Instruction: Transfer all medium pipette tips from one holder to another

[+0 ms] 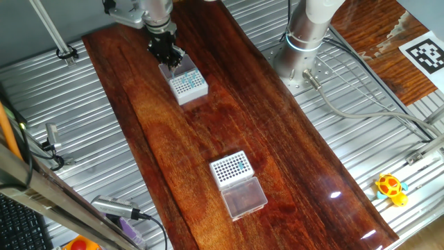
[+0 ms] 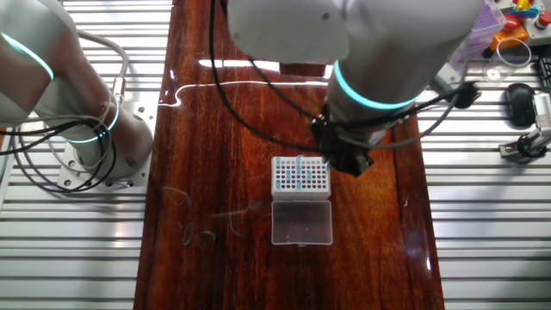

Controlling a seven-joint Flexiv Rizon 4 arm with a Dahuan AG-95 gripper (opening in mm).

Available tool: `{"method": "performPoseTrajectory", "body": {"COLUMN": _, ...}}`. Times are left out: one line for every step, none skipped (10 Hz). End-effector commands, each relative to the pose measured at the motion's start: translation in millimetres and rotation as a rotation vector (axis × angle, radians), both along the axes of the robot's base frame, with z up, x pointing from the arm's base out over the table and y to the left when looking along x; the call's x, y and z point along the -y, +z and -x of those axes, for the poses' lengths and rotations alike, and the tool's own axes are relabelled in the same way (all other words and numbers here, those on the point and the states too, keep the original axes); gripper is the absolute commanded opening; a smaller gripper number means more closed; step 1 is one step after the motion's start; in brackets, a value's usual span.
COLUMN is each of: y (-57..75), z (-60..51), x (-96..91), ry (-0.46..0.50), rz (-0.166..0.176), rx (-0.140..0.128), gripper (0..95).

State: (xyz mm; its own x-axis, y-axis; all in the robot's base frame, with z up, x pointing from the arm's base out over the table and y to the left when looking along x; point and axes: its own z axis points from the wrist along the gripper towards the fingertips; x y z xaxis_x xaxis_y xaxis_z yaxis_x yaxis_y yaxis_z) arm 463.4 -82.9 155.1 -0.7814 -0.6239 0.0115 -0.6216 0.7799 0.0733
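Note:
Two white tip holders stand on the wooden board. The far holder [image 1: 188, 84] [image 2: 301, 175] carries several teal medium pipette tips [image 1: 186, 76] [image 2: 303, 175] in its grid, and its clear lid [image 2: 301, 222] lies open beside it. The near holder [image 1: 231, 169] shows a few teal tips [image 1: 241, 164] at one corner among dark holes; its clear lid [image 1: 244, 196] lies open in front. My black gripper [image 1: 168, 54] [image 2: 346, 158] hangs just above the far holder's edge. Its fingertips are too dark and small to tell whether they hold anything. The arm hides the near holder in the other fixed view.
The arm's base [image 1: 302, 42] [image 2: 86, 129] is bolted beside the board, with cables trailing over the metal slats. A yellow toy [image 1: 390, 188] lies at the right edge. A marker tag [image 1: 424, 54] sits at the far right. Loose items [image 2: 516, 52] lie beyond the board.

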Motion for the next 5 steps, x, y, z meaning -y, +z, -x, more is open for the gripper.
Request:
{"method": "performPoseTrajectory", "body": {"y": 2.4, "z": -3.5, "x": -33.8, "ry": -0.062, "rz": 0.005, "rx": -0.007, "gripper": 0.0}}
{"method": "performPoseTrajectory", "body": {"y": 1.9, "z": -2.7, "x": -50.1, "ry": -0.092, "rz": 0.007, "rx": -0.009, "gripper": 0.0}}
{"method": "performPoseTrajectory", "body": {"y": -0.7, "z": 0.2, "x": -70.1, "ry": -0.138, "rz": 0.008, "rx": -0.012, "gripper": 0.0}}
{"method": "performPoseTrajectory", "body": {"y": -3.2, "z": 2.8, "x": -87.2, "ry": -0.172, "rz": 0.010, "rx": -0.013, "gripper": 0.0}}
{"method": "performPoseTrajectory", "body": {"y": -4.4, "z": 3.9, "x": -98.3, "ry": -0.192, "rz": 0.009, "rx": -0.014, "gripper": 0.0}}
